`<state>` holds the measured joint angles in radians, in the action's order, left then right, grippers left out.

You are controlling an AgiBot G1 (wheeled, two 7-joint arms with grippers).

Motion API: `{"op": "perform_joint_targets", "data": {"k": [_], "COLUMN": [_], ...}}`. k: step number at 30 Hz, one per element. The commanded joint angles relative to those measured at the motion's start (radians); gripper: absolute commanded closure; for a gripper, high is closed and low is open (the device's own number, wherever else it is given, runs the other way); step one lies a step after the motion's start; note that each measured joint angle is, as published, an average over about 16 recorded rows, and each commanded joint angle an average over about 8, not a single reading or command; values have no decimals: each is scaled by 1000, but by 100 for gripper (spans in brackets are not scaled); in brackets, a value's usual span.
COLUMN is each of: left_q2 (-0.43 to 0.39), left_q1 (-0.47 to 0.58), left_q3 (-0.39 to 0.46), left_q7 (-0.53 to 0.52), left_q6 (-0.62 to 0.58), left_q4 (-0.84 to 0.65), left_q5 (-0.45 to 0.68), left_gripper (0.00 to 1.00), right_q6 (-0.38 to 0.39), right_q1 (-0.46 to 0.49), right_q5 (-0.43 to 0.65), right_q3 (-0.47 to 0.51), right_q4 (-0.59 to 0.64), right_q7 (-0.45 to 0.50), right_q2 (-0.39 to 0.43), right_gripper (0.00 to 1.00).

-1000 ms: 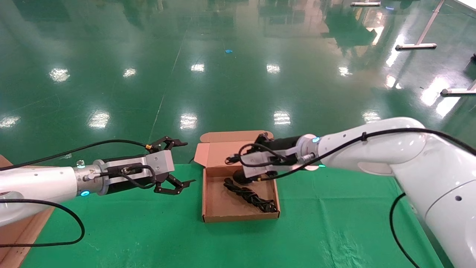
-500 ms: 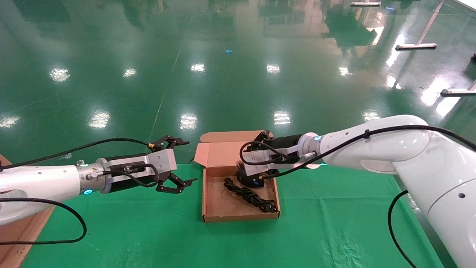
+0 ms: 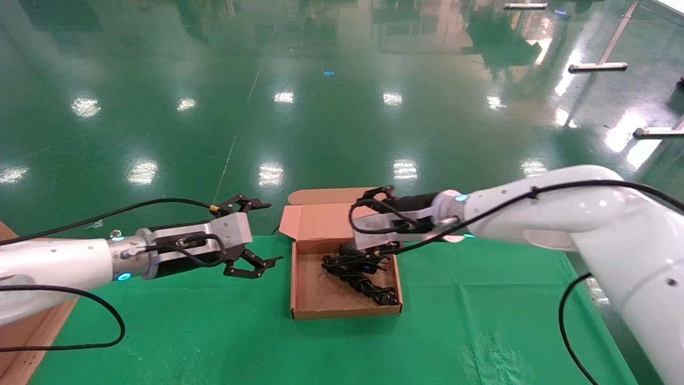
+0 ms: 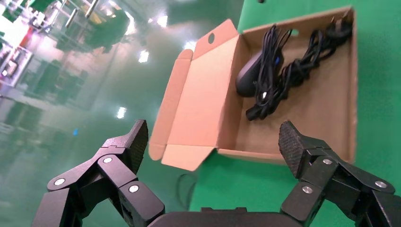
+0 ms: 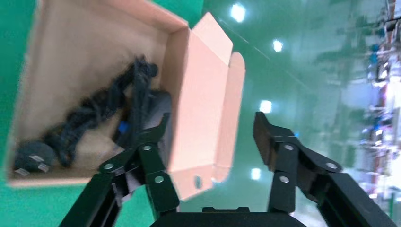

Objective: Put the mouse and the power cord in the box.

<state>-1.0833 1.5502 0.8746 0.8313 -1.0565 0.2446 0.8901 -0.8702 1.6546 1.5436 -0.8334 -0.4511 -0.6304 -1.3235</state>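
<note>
The brown box (image 3: 302, 299) lies open on the green cloth, its lid (image 3: 315, 219) folded back past the table's far edge. The black mouse (image 4: 248, 75) rests at the box's far end, and its blue light (image 3: 366, 264) shows. The power cord (image 3: 366, 283) is bundled beside it, with loops draped over the mouse (image 5: 158, 111). My right gripper (image 3: 359, 222) hovers open over the far end of the box, its fingers straddling the lid (image 5: 208, 94) and holding nothing. My left gripper (image 3: 270, 232) hangs open and empty to the left of the box (image 4: 302, 118).
Brown cardboard (image 3: 16, 331) sits at the table's left corner. The green cloth (image 3: 481, 321) ends just behind the box, with glossy green floor beyond. Metal stand feet (image 3: 596, 67) stand far off at the right.
My right gripper has opened over the box. The left gripper has barely shifted.
</note>
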Motion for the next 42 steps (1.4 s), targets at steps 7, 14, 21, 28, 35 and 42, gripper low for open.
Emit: {"op": "perform_joint_targets", "data": {"k": [7,14,21,28,35,42], "left_q2": [61,120,179,238,296,355], "left_q1": [-61,-121,-180,-239,-298,-358], "left_q3": [-77,-152,-226,-299,-373,-447], "left_q7": [-131,-260,-386,-513,-639,-766], "left_q6": [-57,-112,-166,-221,-275,-330], "left_q4": [134,265,394,523,652,782], "left_q5": [-21,-41,-60,-80,-100,-120], "left_gripper": [0,0,0,0,0,0], "right_q6": [-78,-156,-234,-311,-388,-465], "right_q1": [-73,-145,-217,-288,-359,-432], "right_q5": [-102,-203,-304,-404,-504,-605], "right_q3": [70,139,207,275,343,412], "right_q4": [-104,-208,-311,-414,-516,-620], "right_q7": [103,205,306,407,507,609], "right_q2": [88,177,265,353,441,530], "right_gripper": [0,0,0,0,0,0]}}
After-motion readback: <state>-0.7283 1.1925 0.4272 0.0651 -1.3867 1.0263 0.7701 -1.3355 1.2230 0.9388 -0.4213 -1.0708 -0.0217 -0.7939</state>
